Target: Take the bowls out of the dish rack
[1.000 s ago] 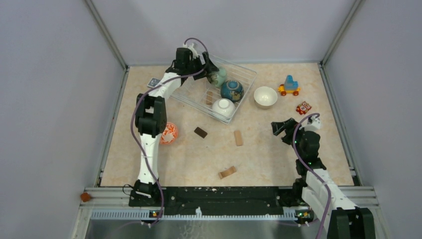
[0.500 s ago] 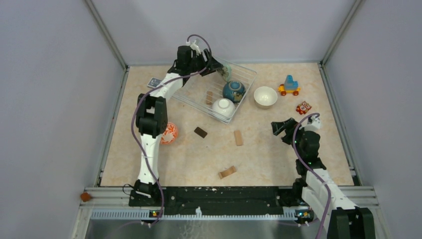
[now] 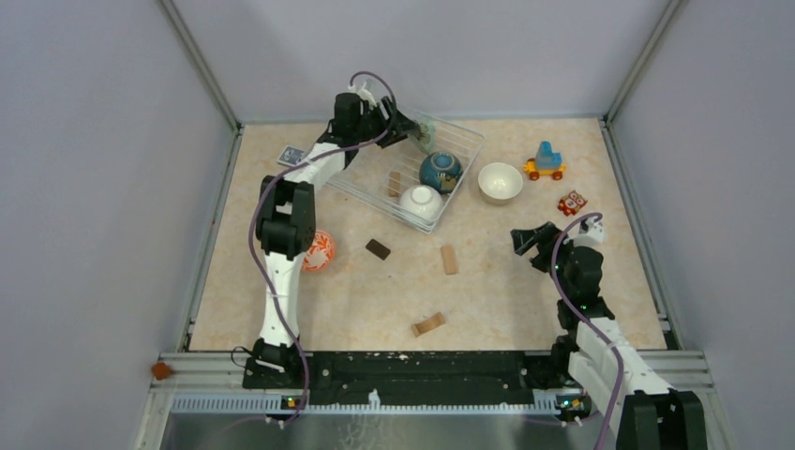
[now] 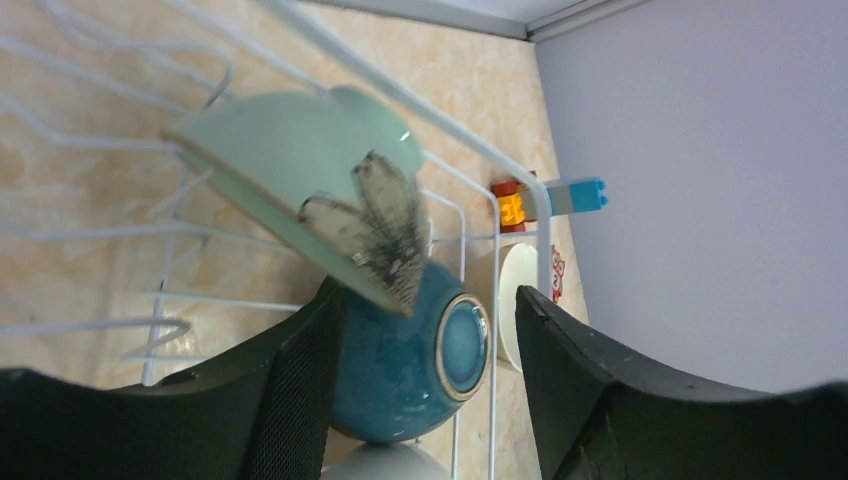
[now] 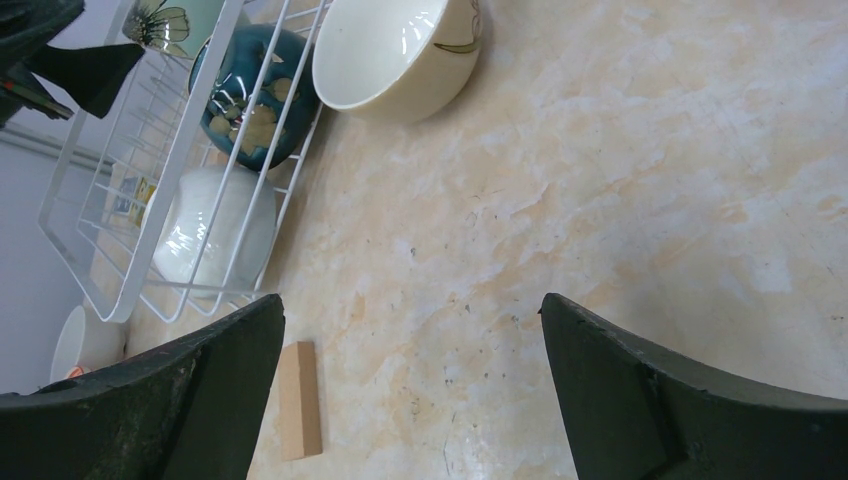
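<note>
Now reaching with the left tool (image 3: 411, 127) into the far end of the dish rack (image 3: 361, 178), right at the mint green bowl (image 4: 290, 160). Mint green bowl tilted steeply, lower edge down between the two dark fingers (image 4: 290, 400). Fingers set partly apart; cannot tell whether clamping that edge or only bracketing it.

Just below it in the rack: dark blue bowl (image 3: 438, 171), tipped over with its foot ring showing, against the rack's right-hand wall. Next toward the near end: white bowl (image 3: 421, 202), upside down, close beside the blue one. Also a small wooden piece (image 3: 395, 183) on the rack floor.

Already out on the surface (image 3: 506, 291): beige bowl (image 3: 500, 182), upright, just right of the rack; orange-red patterned bowl (image 3: 319, 250), beside the left arm and partly hidden by it.

Holding the right tool (image 5: 410, 310) wide open and low over bare surface, nothing between the fingers, well apart from the rack.

Scattered nearby: two pale wooden blocks (image 3: 449, 260), a dark brown block (image 3: 378, 248), a blue-and-yellow toy (image 3: 545, 161).
</note>
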Action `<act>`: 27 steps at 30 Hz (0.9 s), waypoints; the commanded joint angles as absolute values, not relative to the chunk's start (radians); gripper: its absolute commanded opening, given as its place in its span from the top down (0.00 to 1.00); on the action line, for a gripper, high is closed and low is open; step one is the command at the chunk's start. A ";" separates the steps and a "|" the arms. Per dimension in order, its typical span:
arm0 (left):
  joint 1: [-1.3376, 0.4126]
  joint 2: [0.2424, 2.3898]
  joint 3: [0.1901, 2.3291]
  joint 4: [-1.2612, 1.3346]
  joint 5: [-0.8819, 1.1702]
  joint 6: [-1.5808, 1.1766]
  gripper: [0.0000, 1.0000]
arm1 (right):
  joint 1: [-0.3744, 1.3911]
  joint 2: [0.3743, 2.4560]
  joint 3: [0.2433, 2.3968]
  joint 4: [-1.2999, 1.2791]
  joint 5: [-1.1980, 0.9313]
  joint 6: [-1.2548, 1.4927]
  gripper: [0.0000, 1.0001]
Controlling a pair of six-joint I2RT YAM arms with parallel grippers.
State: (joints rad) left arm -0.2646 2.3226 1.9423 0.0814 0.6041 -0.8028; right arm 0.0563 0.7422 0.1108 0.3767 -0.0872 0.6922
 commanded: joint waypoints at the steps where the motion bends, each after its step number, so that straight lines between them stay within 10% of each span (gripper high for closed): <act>1: -0.280 2.300 1.841 0.202 0.560 -0.885 0.33 | 0.050 0.742 0.120 0.420 -0.084 0.690 0.02; 27: -0.294 2.378 1.844 0.450 0.444 -1.044 0.48 | 0.049 0.747 0.120 0.423 -0.086 0.691 0.03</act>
State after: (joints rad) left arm -0.2951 2.3394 1.7737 0.3748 0.4515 -1.0416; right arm 0.0563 0.7429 0.1108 0.3767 -0.0872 0.6922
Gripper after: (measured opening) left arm 0.546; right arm 0.979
